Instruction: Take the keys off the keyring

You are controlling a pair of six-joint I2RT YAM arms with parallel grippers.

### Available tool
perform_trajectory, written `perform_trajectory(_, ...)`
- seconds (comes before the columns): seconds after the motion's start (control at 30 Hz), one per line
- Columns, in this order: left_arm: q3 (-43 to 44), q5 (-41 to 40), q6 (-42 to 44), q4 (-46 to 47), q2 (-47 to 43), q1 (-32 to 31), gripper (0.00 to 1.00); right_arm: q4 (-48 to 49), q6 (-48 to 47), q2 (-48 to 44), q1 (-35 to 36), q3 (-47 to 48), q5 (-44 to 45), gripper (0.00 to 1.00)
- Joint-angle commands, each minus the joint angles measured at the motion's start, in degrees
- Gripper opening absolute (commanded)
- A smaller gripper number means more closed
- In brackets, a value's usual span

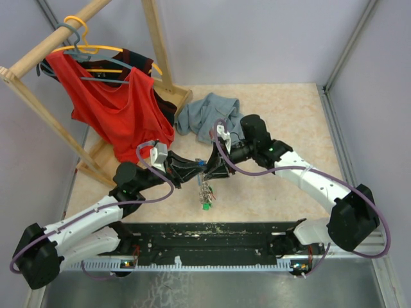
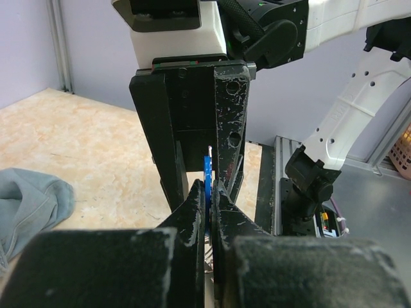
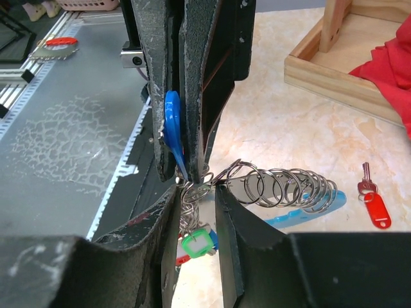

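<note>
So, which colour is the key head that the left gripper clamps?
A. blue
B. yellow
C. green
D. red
A: the left gripper is shut on the blue key head, while the green tag hangs below on the rings and the red key lies apart on the table.

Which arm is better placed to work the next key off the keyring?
Probably the right: the right end effector stands open around the keyring chain, free to pull, while the left end effector is shut on the blue key.
</note>
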Motion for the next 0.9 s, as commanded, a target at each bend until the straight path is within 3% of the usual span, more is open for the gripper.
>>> perform_trajectory(0.0, 2.57, 0.15, -1.14, 3.51, -0.21, -0.05, 0.00, 0.15, -1.82, -2.40, 0.20, 3.77, -0.99, 0.29)
perform_trajectory(0.5, 2.39, 1.40, -1.92, 4.57, 0.49, -0.02, 0.00, 1.06, -0.20, -2.40, 0.16, 3.85, 6.25, 0.15)
perform_trajectory(0.87, 2.30, 1.68, -2.56, 5.29, 1.41, -0.05, 0.00, 0.06, -1.67, -2.73, 0.20, 4.25, 3.37, 0.19)
